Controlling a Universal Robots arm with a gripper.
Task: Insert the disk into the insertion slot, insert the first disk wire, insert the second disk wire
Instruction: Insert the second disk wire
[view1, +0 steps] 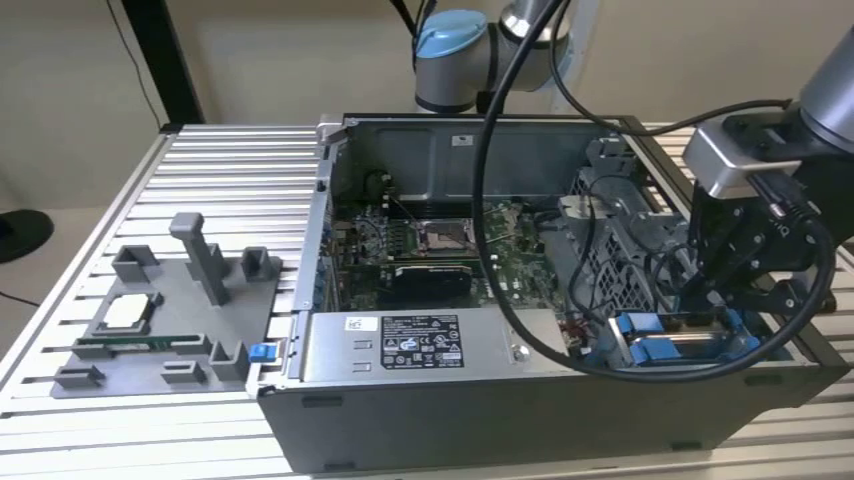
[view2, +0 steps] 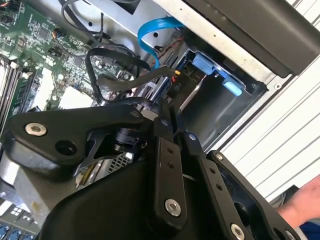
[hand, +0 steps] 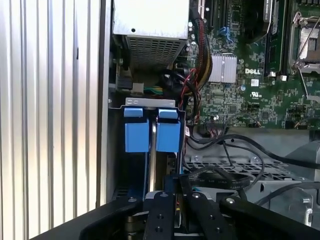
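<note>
Gripper lowered into the open computer case at the exterior view's right, over the insertion slot in the near corner. Fingers drawn close together in the first wrist view, pinching the black connector of a disk wire at the end of the disk, which stands on edge in the bay. In the exterior view, silver face of the disk just visible between blue carrier parts, partly sunk in the slot beside the grey power-supply box.

First wrist view only: two blue tabs side by side at the bay's far end, motherboard beyond. Second wrist view only: gripper from the side, a blue flat cable arching above the insertion slot, and a person's hand at the frame edge over the ribbed table. Exterior view only: grey parts fixture on the ribbed table, close beside the case.
</note>
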